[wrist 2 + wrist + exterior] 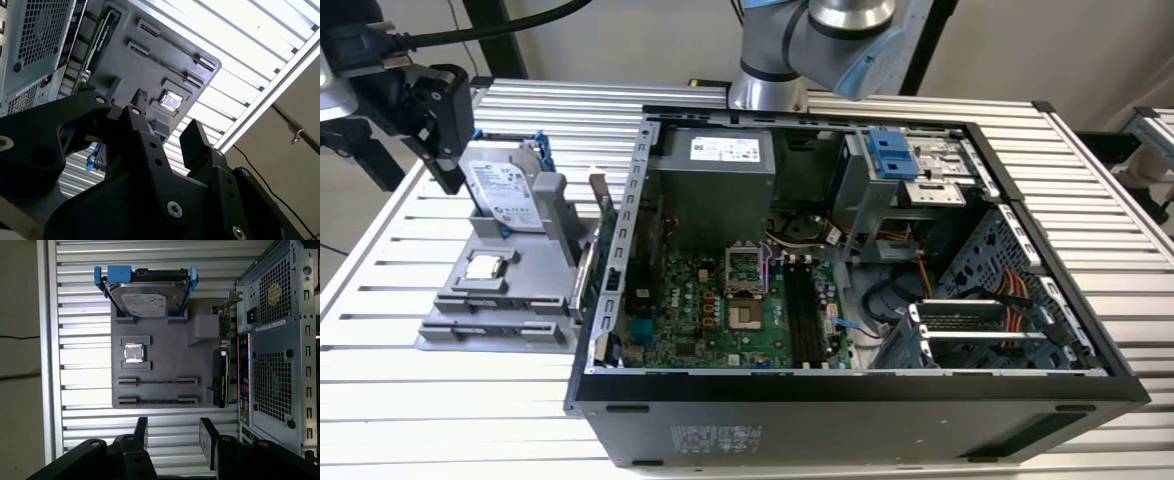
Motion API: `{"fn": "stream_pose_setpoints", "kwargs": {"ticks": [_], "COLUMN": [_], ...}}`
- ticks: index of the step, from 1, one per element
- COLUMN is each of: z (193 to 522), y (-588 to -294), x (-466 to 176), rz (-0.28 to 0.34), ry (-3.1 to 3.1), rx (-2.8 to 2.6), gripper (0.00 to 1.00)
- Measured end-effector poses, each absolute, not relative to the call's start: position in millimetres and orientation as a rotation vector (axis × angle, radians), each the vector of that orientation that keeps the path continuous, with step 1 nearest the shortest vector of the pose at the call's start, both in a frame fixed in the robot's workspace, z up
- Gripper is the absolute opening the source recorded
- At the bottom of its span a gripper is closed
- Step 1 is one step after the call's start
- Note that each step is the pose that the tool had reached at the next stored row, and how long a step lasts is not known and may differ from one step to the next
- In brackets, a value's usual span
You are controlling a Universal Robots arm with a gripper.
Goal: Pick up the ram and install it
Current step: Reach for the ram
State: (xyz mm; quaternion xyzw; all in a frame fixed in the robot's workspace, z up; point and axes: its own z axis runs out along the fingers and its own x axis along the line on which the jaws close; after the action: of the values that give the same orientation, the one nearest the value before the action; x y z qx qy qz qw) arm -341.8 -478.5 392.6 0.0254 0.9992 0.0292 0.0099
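Note:
My gripper (447,160) hangs high at the exterior view's left, above the grey parts holder (520,275) and touching nothing. Both wrist views show it open, with nothing between its black fingers (141,430). Two long slots cross the holder (160,360). Each carries a thin dark strip seen edge-on, which I take to be the ram (157,381). The gripper (174,432) stays well clear of both strips. The open computer case (854,385) lies to the exterior view's right. Its green motherboard has long black slots (801,305) near the middle.
A silver hard drive (145,302) in blue clips stands at one end of the holder, and a small square processor chip (133,352) sits beside it. An upright expansion card (221,375) stands between the holder and the case wall. The robot's base (767,85) rises behind the case.

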Motion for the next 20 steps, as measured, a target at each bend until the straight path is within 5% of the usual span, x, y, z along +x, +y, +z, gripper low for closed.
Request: {"fn": "stream_pose_setpoints", "kwargs": {"ticks": [20], "z": [392.7], "y": [-478.5], "x": [-341.8], "rz": [0.092], "ry": [3.122], "rx": [0.01], "gripper": [1.0]}}
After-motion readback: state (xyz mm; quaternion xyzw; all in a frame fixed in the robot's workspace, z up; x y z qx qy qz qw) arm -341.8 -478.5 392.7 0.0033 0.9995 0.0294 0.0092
